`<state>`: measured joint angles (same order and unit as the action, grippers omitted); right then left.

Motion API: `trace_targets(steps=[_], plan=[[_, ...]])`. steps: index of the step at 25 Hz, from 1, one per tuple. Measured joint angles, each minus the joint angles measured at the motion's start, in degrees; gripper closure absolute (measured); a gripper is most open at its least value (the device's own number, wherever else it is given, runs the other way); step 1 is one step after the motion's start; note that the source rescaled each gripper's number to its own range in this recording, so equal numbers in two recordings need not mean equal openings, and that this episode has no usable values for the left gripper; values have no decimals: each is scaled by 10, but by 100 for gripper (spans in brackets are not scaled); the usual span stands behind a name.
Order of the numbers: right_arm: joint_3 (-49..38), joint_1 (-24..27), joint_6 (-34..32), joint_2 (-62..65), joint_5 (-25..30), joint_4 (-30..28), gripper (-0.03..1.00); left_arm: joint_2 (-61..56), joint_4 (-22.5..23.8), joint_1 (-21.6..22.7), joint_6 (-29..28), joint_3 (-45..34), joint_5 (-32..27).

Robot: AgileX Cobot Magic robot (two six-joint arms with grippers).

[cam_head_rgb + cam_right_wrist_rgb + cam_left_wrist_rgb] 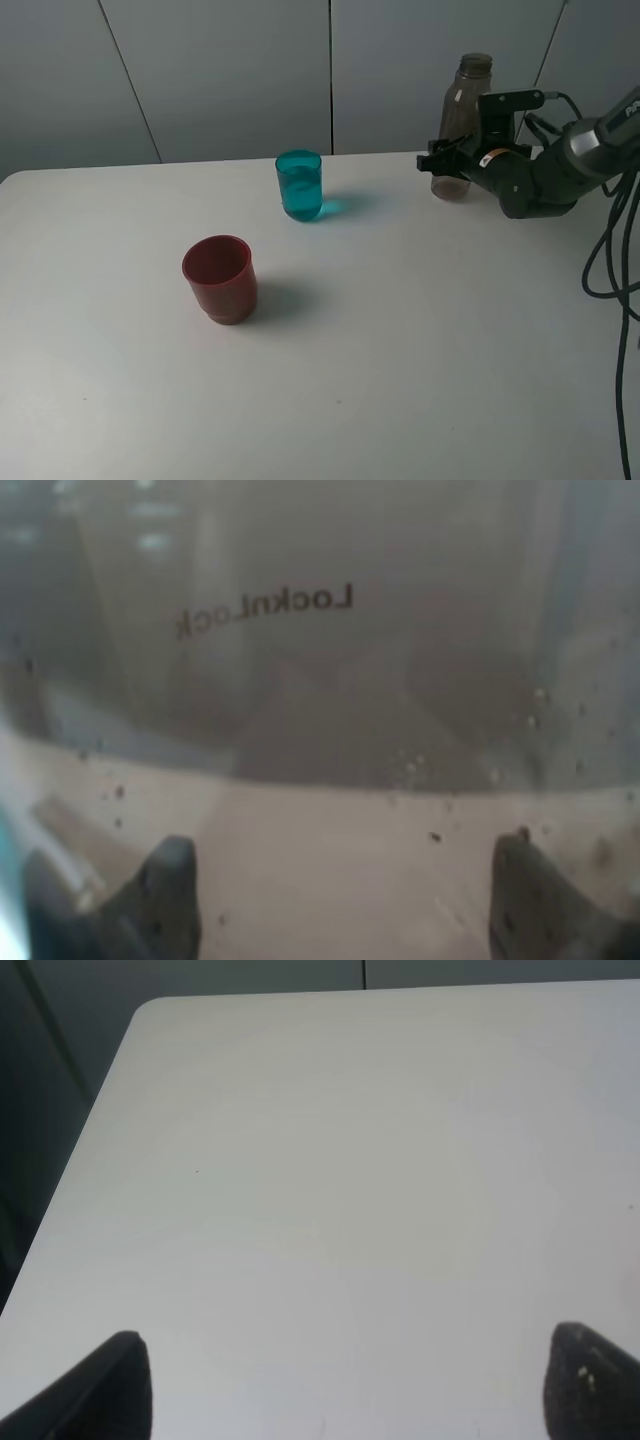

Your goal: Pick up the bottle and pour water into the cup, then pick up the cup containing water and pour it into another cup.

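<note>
The bottle (464, 105) stands upright at the back right of the table, with a little water at its base. My right gripper (447, 160) is shut on its lower part. In the right wrist view the bottle (320, 680) fills the picture between the fingertips of the right gripper (345, 900). The cup (299, 185), teal and holding water, stands left of the bottle. Another cup (219, 278), dark red, sits nearer the front left. My left gripper (350, 1390) is open over bare table, with nothing between its fingers.
The white table (400, 350) has a grey panelled wall behind it. Black cables (622, 250) hang along the right edge by the right arm. The left wrist view shows the table's rounded corner (150, 1010) and its edge.
</note>
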<state>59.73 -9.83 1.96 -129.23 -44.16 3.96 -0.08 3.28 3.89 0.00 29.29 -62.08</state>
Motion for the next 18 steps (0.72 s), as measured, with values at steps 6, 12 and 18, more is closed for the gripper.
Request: trace_targets(steps=[6,12,18], plan=[[1,0,0,0,2,-4,95,0,0,0,0,0,0],[3,0,-10,0,7,-16,34,0,0,0,0,0,0],[-11,0,-20,22,33,-18,-2,0,0,0,0,0,0]])
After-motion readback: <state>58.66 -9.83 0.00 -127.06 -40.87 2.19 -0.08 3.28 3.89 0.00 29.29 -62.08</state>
